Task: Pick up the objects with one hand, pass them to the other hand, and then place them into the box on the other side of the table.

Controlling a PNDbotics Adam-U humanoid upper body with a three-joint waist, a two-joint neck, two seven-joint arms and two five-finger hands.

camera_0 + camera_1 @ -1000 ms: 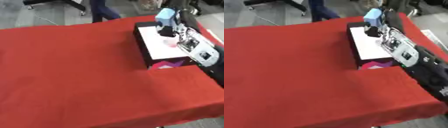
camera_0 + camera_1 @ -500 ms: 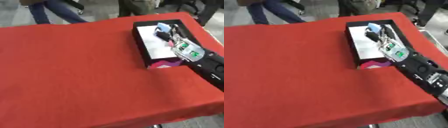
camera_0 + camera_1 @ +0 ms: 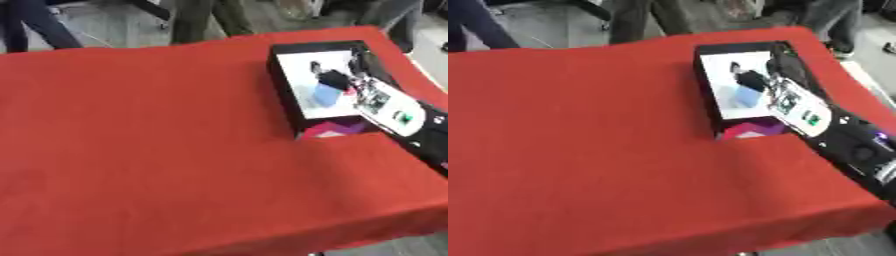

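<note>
Fingers (image 3: 335, 79) of your right hand (image 3: 363, 91) hang over the box (image 3: 284, 82) at two o'clock; can't tell if curled. Blue block (image 3: 325, 95) lies inside, looks light, rigid; pinch its flat sides.

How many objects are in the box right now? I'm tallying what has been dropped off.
1 that I can see: a light blue block on the white floor of the box, under the right hand. Others may be hidden.

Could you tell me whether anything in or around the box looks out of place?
Nothing stands out. The blue object lies inside the box, below the right hand; something magenta shows at the box's near end.
</note>
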